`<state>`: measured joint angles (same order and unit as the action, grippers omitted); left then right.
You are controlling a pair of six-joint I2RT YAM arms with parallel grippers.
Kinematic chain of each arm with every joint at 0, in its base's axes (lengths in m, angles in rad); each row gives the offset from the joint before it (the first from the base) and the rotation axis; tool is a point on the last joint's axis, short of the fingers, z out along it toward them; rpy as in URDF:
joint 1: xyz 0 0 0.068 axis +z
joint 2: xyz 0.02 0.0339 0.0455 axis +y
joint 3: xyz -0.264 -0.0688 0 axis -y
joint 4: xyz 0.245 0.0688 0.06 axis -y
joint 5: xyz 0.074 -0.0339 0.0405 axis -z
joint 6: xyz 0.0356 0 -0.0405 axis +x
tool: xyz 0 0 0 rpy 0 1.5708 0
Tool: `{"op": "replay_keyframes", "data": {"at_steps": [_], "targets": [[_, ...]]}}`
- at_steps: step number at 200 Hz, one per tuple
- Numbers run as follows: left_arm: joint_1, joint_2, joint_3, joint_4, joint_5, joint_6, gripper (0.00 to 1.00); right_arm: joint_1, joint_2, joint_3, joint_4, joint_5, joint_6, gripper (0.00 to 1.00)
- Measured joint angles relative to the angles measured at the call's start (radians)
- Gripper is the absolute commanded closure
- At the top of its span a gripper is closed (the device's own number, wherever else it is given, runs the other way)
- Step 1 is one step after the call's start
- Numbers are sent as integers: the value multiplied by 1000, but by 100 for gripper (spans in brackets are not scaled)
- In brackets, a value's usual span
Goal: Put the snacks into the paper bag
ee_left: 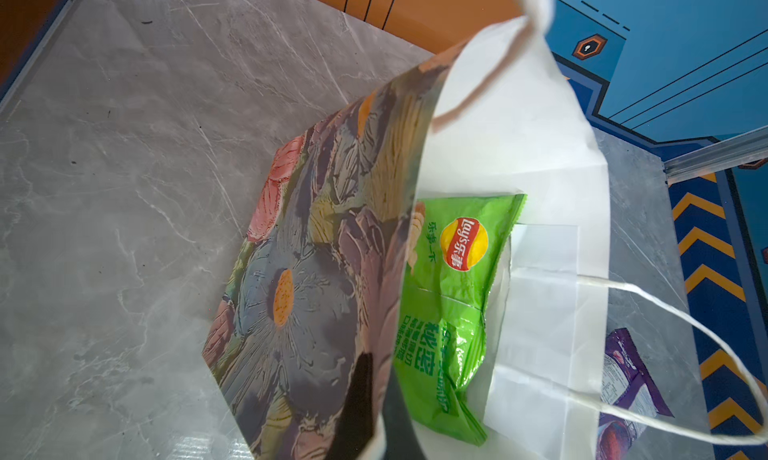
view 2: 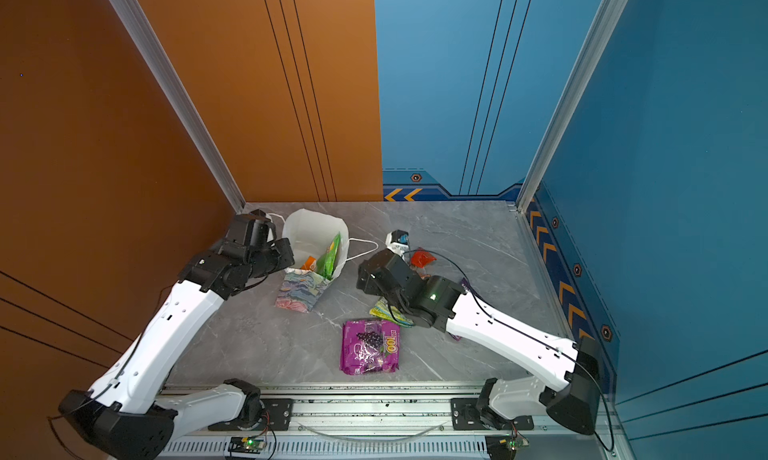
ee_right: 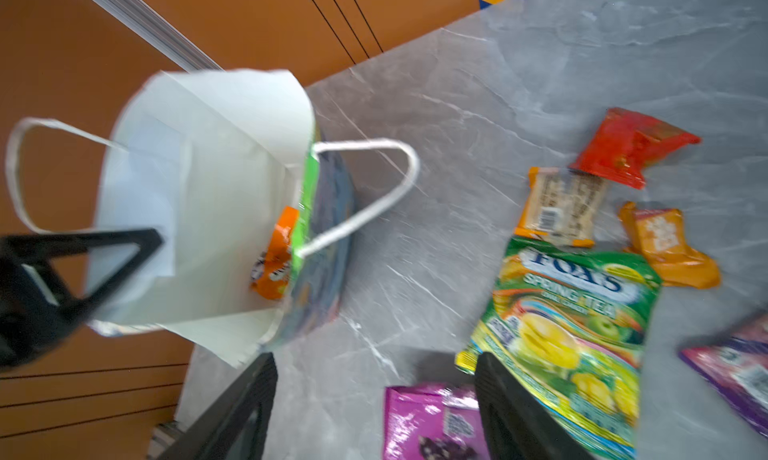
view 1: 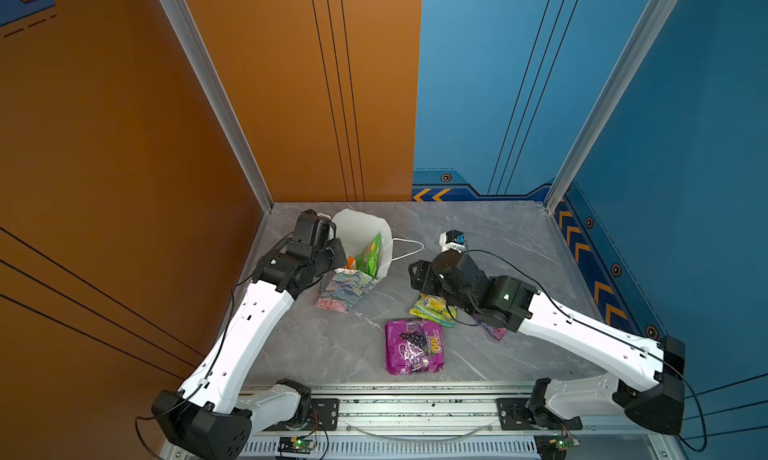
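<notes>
Fingers [ee_right: 512,408] of right gripper [ee_right: 374,412] apart, empty, left gripper [ee_left: 380,383] clamped on paper bag [ee_left: 316,250] wall, green packet [ee_left: 449,312] inside, orange packet [ee_right: 276,254] apparently inside too

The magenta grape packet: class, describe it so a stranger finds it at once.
Find the grey marble table. Nearest its front edge lies the magenta grape packet. It is larger than the yellow-green lemon packet behind it and shows dark grapes.

The paper bag [view 1: 362,226] stands back-left on the counter [view 1: 332,350], the chip packet [view 1: 370,254] inside it (a second packet [view 1: 351,263] alongside). The grape packet [view 1: 413,345] lies nearer the front, the lemon packet [view 1: 430,311] just behind it.
</notes>
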<state>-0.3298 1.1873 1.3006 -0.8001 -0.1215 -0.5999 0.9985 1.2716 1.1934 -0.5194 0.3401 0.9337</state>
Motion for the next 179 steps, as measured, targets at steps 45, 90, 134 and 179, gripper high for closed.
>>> {"op": "replay_keyframes", "data": {"at_steps": [45,90,134,179], "targets": [[10,0,0,0,12,1,100,2,-184,-344,43,-23,45,20],[15,0,0,0,19,1,100,52,-288,-594,140,-49,142,19],[15,0,0,0,21,1,100,152,-315,-715,276,-20,248,17],[15,0,0,0,21,1,100,176,-262,-767,394,-9,309,16]]}}
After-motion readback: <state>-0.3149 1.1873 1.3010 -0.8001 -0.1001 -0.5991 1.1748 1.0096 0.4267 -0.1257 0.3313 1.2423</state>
